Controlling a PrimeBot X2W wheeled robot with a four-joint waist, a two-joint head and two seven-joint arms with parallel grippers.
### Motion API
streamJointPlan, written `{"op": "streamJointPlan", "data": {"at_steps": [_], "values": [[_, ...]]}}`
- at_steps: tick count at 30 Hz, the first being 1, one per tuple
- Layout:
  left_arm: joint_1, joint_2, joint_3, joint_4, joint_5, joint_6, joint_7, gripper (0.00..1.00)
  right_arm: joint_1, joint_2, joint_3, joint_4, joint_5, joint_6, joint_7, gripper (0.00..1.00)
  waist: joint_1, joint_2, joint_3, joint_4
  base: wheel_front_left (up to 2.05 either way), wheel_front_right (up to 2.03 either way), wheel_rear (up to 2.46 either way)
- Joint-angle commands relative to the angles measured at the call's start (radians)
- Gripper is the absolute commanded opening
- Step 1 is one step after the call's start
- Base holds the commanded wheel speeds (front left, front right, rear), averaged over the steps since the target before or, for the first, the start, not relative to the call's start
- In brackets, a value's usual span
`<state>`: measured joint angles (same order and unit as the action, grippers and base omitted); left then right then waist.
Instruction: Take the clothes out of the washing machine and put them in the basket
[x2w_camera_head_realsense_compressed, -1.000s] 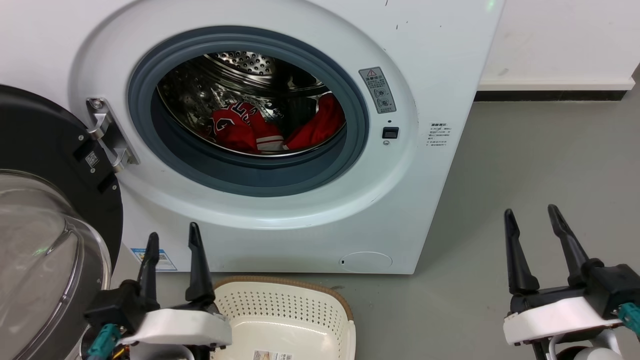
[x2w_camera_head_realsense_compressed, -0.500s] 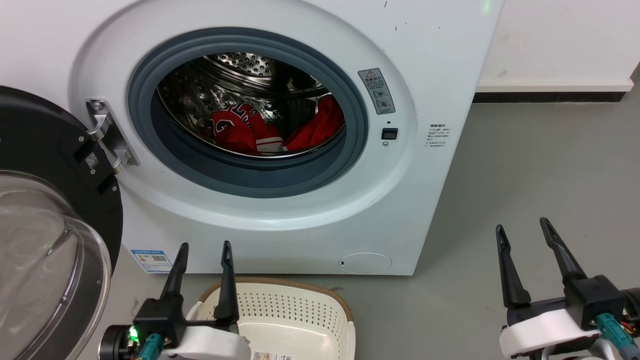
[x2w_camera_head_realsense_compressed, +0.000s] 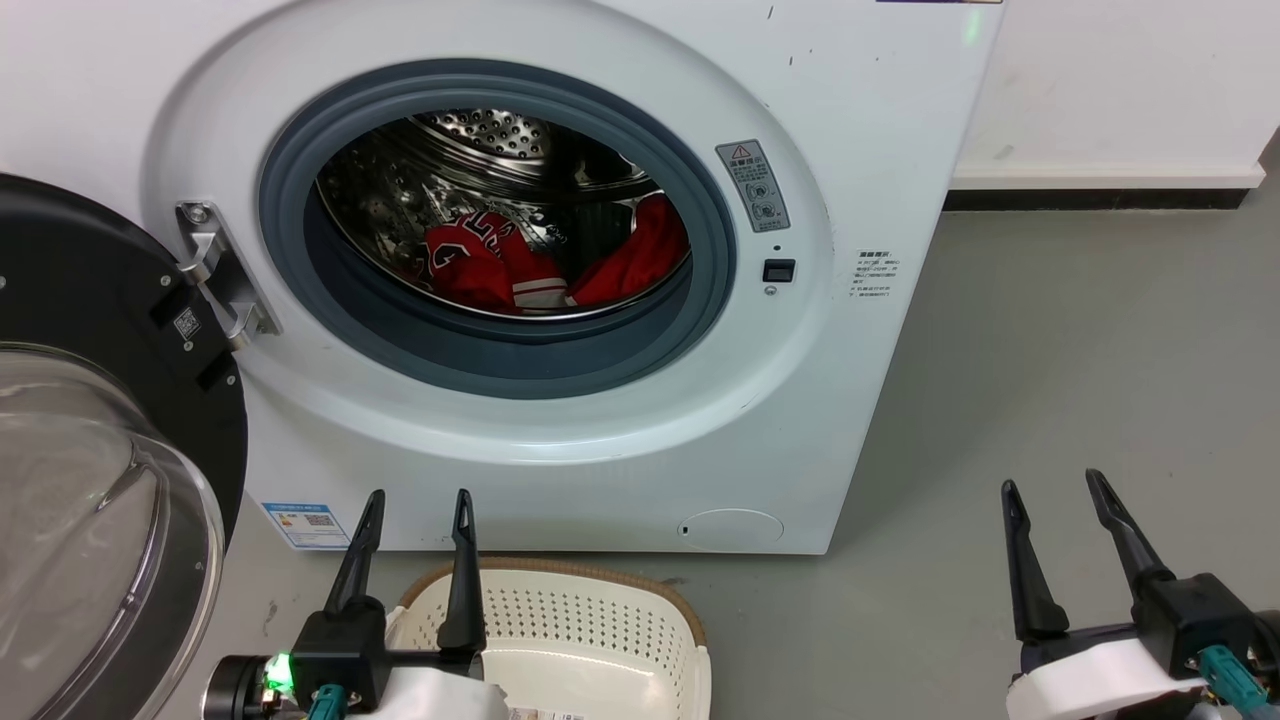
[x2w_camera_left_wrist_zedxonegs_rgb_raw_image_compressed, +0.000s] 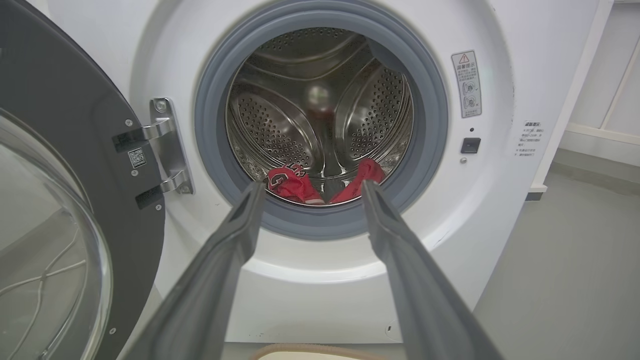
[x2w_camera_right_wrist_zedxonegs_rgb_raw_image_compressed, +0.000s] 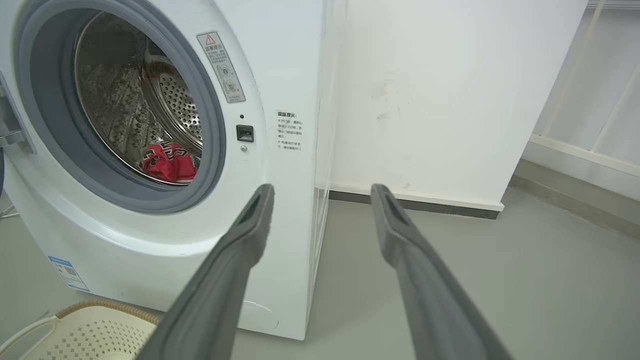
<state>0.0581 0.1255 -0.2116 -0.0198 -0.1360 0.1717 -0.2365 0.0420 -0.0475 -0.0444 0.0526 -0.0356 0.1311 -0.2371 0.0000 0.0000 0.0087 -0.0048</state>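
- Far inside the white front-loading washing machine lie the red fabric clothes, straight ahead of the left fingers, which are spread wide and empty.
- Right fingers, equally spread and empty, sit farther off to the right.

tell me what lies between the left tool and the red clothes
In the head view, the white front of the washing machine and its grey door seal lie between the left tool and the clothes.

basket: front cropped | door: left cropped | warning label: illegible
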Motion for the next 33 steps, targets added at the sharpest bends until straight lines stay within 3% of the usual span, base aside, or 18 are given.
{"op": "streamJointPlan", "data": {"at_steps": [1, 7, 12, 24, 33], "values": [[0.012, -0.004, 0.010, -0.001, 0.012, -0.005, -0.010, 1.00, 0.009, -0.004, -0.003, 0.008, -0.005, -0.001, -0.009, 1.00, 0.0000, 0.0000, -0.001, 0.000, 0.00, 0.00, 0.00], [0.021, -0.023, 0.029, 0.036, 0.051, -0.047, -0.020, 1.00, 0.012, -0.004, 0.003, 0.036, -0.003, -0.001, -0.021, 1.00, 0.0000, 0.0000, -0.005, -0.001, 0.00, 0.00, 0.00], [0.028, -0.034, 0.042, 0.038, 0.108, -0.058, -0.030, 1.00, 0.009, -0.004, 0.005, 0.037, -0.050, -0.001, -0.030, 1.00, 0.0000, 0.0000, -0.003, -0.001, 0.00, 0.00, 0.00], [0.028, -0.048, 0.065, 0.043, 0.118, -0.079, -0.029, 1.00, -0.003, -0.004, 0.000, 0.041, -0.045, -0.001, -0.029, 1.00, 0.0000, 0.0000, 0.005, -0.006, 0.00, 0.00, 0.00], [0.009, -0.039, 0.092, 0.062, 0.123, -0.095, -0.029, 1.00, -0.024, -0.004, 0.002, 0.039, -0.027, -0.001, -0.028, 1.00, 0.0000, 0.0000, 0.041, -0.054, 0.00, 0.00, 0.00]]}}
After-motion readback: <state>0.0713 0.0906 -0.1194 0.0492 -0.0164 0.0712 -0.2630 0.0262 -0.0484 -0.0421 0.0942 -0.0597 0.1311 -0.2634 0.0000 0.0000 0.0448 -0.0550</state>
